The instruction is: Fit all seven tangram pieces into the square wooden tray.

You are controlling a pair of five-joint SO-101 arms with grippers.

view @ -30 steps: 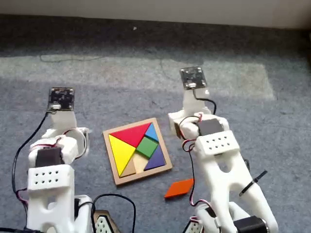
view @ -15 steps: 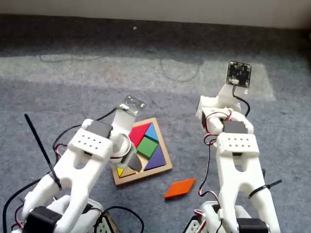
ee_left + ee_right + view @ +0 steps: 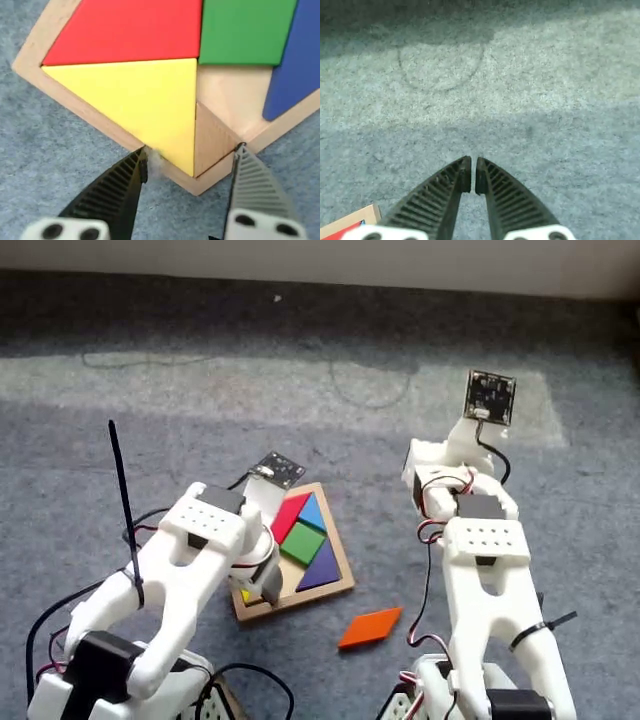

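On the grey carpet, the left gripper hangs with jaws spread over the near-left corner of the tray holding coloured pieces, the right gripper is clenched above carpet far right, and the orange piece lies loose just near-right of the tray.

Legible text, labels, brands, numbers, signs: none.
- Tangram pieces: plain solid-colour faces.
- Wooden tray: bare wood.
- Circuit board on arm wrist, high view: surface detail too small to read.
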